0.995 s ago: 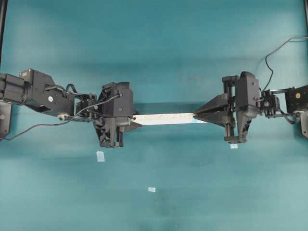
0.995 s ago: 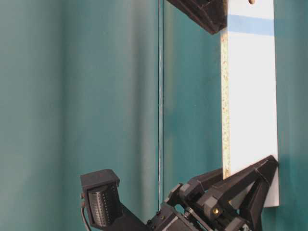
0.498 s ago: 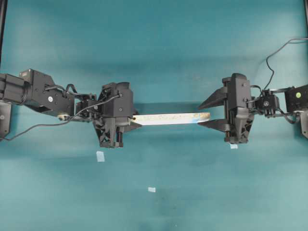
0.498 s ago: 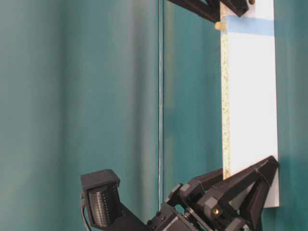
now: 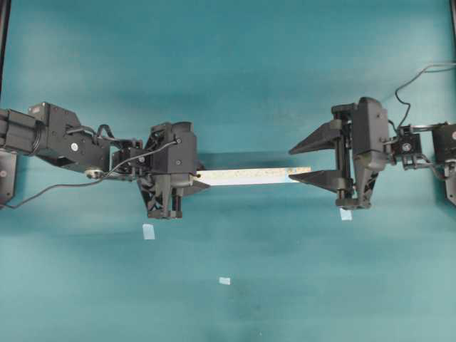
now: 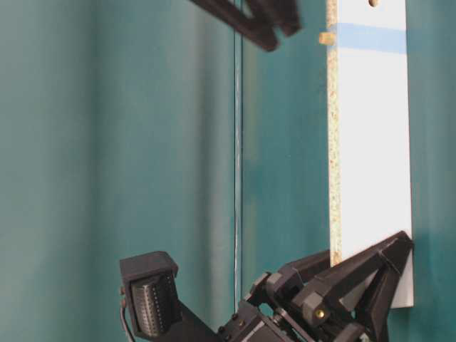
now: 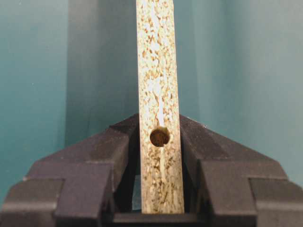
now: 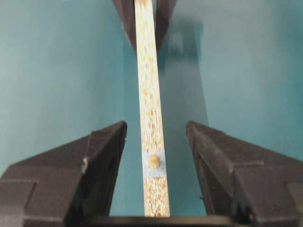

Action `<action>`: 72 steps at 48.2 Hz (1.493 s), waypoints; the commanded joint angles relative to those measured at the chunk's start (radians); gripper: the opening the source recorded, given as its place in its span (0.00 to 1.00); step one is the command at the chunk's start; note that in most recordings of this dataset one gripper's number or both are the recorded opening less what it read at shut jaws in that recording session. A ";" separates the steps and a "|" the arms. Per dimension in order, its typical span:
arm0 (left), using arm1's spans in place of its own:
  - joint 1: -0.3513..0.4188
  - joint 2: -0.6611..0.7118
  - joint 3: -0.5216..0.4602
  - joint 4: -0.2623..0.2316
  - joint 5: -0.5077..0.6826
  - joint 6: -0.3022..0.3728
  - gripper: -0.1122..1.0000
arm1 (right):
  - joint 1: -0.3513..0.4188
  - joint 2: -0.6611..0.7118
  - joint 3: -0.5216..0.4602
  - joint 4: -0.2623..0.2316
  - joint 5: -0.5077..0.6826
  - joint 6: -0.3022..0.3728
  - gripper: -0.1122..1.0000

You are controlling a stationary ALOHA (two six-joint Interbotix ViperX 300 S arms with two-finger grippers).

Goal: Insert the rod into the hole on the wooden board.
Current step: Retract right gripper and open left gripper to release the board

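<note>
A plain teal table (image 5: 235, 85) fills every view. At centre frame overhead, the wooden board (image 5: 242, 175) stands on edge, the left gripper (image 7: 160, 156) clamped on its left end. The rod (image 8: 153, 161) sits in the hole (image 8: 154, 166) at the blue mark. The right gripper (image 8: 156, 142) has its fingers spread wide, touching nothing. A finger brushing the protruding rod could knock it loose.

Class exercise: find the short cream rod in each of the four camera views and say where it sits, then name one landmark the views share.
Overhead: the rod is a speck at the board's right end.
Table-level: it juts from the board's speckled edge, top centre-right.
Left wrist: not visible; only an empty dark hole.
Right wrist: low centre, on the blue mark.
Shared landmark: the wooden board.
</note>
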 commanded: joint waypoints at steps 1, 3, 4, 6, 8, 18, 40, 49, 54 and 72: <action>-0.008 -0.014 0.002 -0.002 0.006 -0.009 0.39 | -0.003 -0.029 -0.011 -0.002 0.009 -0.002 0.68; -0.008 -0.015 0.002 -0.002 0.009 -0.009 0.39 | -0.002 -0.031 -0.011 -0.002 0.021 -0.002 0.68; -0.008 -0.014 0.002 -0.002 0.009 -0.011 0.39 | -0.003 -0.031 -0.011 -0.002 0.029 -0.002 0.68; -0.008 -0.014 0.002 -0.002 0.012 -0.014 0.39 | -0.003 -0.031 -0.012 -0.002 0.041 -0.002 0.68; -0.008 -0.014 0.003 -0.002 0.015 -0.017 0.39 | -0.003 -0.031 -0.012 -0.002 0.054 -0.002 0.68; -0.008 -0.017 0.000 -0.002 0.025 -0.021 0.83 | -0.002 -0.031 -0.012 -0.002 0.067 -0.002 0.68; 0.005 -0.101 0.006 0.000 0.064 -0.014 0.88 | -0.003 -0.037 0.000 -0.002 0.072 0.000 0.68; 0.006 -0.144 0.028 0.000 0.087 -0.014 0.88 | -0.009 -0.055 0.011 -0.002 0.106 0.002 0.68; 0.008 -0.161 0.035 0.000 0.089 -0.014 0.88 | -0.014 -0.083 0.029 -0.002 0.129 0.003 0.68; 0.017 -0.244 0.083 0.000 0.089 -0.012 0.87 | -0.040 -0.278 0.127 -0.002 0.192 0.005 0.67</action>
